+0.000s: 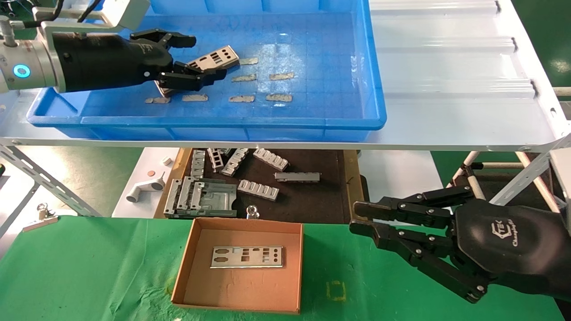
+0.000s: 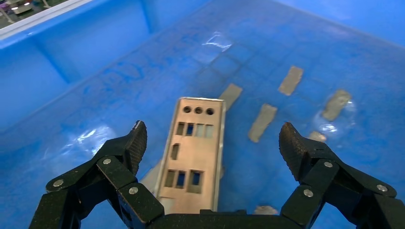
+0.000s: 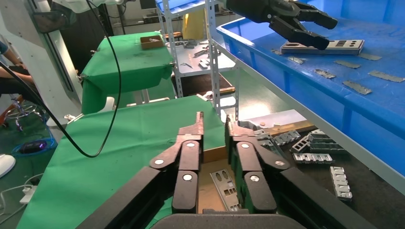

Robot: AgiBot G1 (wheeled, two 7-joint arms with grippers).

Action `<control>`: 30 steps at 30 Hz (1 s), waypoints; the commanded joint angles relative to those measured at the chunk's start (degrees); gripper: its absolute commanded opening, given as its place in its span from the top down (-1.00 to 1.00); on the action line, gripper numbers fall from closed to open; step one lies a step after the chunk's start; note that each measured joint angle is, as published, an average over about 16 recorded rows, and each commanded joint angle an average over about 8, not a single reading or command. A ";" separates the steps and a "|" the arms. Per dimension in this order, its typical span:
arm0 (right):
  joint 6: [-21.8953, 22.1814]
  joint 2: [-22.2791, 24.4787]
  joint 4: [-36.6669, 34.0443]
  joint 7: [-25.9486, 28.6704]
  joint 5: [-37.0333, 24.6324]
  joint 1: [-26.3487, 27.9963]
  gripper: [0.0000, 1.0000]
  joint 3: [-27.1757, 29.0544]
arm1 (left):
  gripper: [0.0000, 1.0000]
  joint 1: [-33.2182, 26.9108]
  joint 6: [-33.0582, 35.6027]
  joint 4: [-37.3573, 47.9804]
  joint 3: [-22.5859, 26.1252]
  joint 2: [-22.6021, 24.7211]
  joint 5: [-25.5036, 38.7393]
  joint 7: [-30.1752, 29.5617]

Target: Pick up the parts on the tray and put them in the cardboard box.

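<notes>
With the left gripper (image 2: 212, 143) jaws apart astride the thin punched silver metal plate (image 2: 193, 152) in the blue plastic tray (image 1: 374, 89), centre, lower squarely, then close on its long edges.

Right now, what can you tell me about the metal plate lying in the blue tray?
The plate is a thin, flat, silver metal rectangle punched with three round holes at one end and square and slotted cutouts along its length. It lies in the blue tray among tan tape scraps. The left end effector is open, one finger on each side, with no visible contact.
</notes>
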 commanded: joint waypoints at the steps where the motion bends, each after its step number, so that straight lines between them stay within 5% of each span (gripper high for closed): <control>1: 0.00 0.00 0.00 0.00 0.00 0.00 1.00 0.00 | -1.00 -0.97 -0.60 1.99 0.33 0.62 0.64 0.85; 4: 0.00 0.00 0.00 0.00 0.00 0.00 1.00 0.00 | -0.77 -1.69 -0.87 3.95 0.43 1.19 0.84 1.70; 11: 0.00 0.00 0.00 0.00 0.00 0.00 1.00 0.00 | 0.68 -2.81 -0.46 7.18 0.53 2.02 0.98 3.05; 14: 0.00 0.00 0.00 0.00 0.00 0.00 1.00 0.00 | 0.97 -3.18 -0.27 8.18 0.57 2.26 1.05 3.51; 30: 0.00 0.00 0.00 0.00 0.00 0.00 1.00 0.00 | 1.00 -4.09 -0.28 11.46 0.71 3.01 1.28 5.56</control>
